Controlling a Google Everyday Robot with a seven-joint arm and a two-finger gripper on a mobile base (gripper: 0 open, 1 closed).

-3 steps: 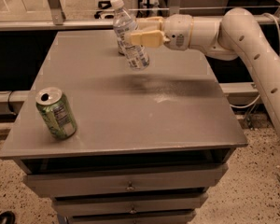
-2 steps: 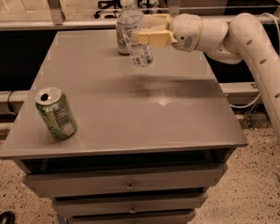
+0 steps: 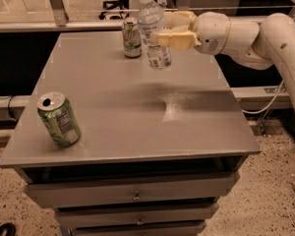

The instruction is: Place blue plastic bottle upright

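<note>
- Green soda can point(image 3: 59, 119) stands near the grey table's point(image 3: 137, 132) front left corner.
- Farther back, the gripper point(image 3: 160, 28) clamps the blue plastic bottle point(image 3: 148, 14), cap up, slightly tilted, lifted off the tabletop.
- Second can point(image 3: 132, 37) stands just beyond, leftward.

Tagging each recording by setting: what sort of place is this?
Likely an office or lab workspace: a grey drawer cabinet serves as the table, the floor is speckled, and a wheeled chair base shows behind. The gripper holds the blue plastic bottle above the cabinet's far part.
</note>
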